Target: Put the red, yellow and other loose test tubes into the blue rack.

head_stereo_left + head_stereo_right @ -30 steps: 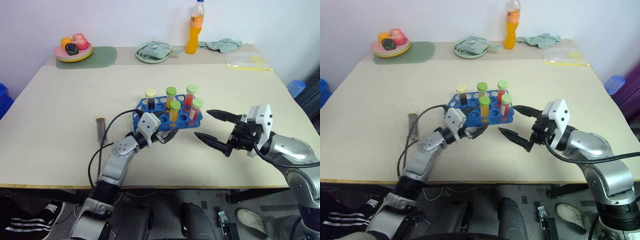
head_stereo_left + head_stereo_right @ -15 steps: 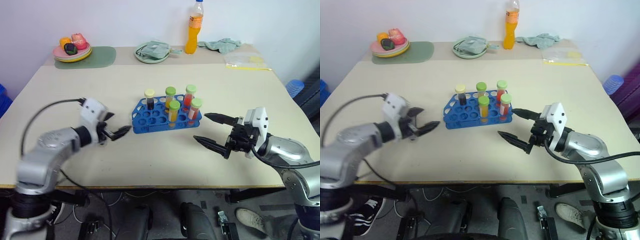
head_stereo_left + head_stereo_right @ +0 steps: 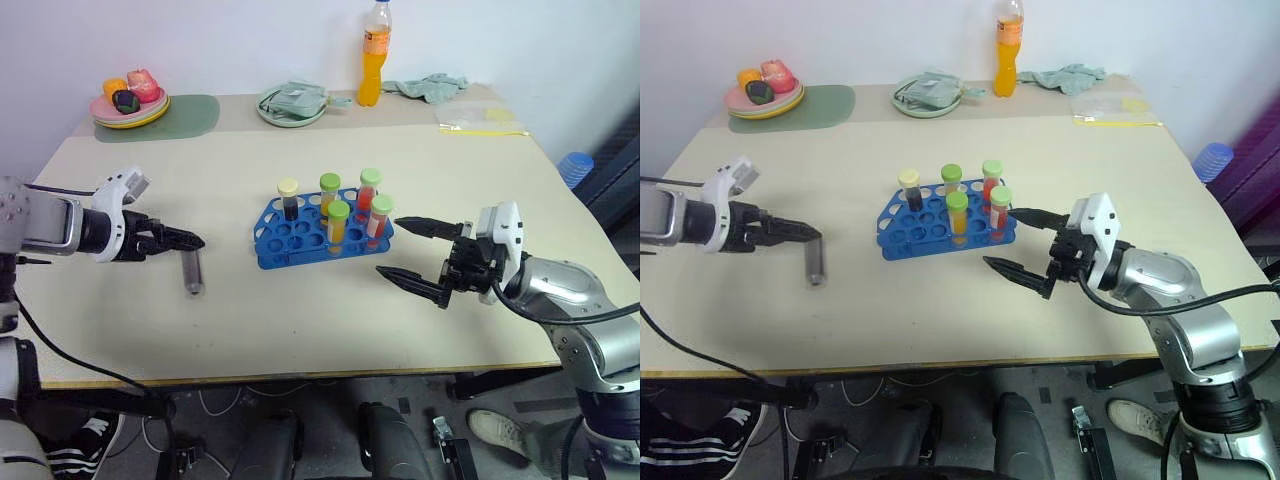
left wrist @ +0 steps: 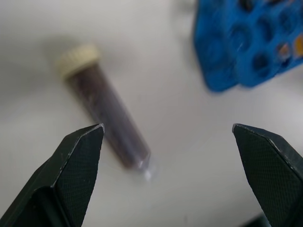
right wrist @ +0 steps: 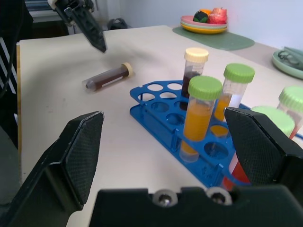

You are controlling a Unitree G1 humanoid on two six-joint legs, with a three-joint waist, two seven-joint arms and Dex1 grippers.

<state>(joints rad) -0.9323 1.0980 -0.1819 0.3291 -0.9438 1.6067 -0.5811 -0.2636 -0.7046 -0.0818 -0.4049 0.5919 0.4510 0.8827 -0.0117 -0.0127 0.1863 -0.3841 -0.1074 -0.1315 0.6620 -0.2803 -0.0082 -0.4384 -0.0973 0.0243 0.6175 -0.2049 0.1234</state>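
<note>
On the worktop (image 3: 300, 310) one brown test tube (image 3: 190, 272) lies flat, left of the blue rack (image 3: 300, 240). Left hand (image 3: 190, 241) is wide open above it; it should drop straight down around the middle.

- Rack (image 3: 290, 235): bright blue.
- Loose tube (image 3: 192, 271): dark brown, cream cap.
- Racked tubes (image 3: 338, 222): yellow-orange and red, green caps; one dark, cream cap.
- Table (image 3: 300, 300): beige.

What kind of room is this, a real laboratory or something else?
Probably a staged test room, not a working lab: the blue rack of test tubes shares a plain table with a plate of toy food and an orange drink bottle.
</note>
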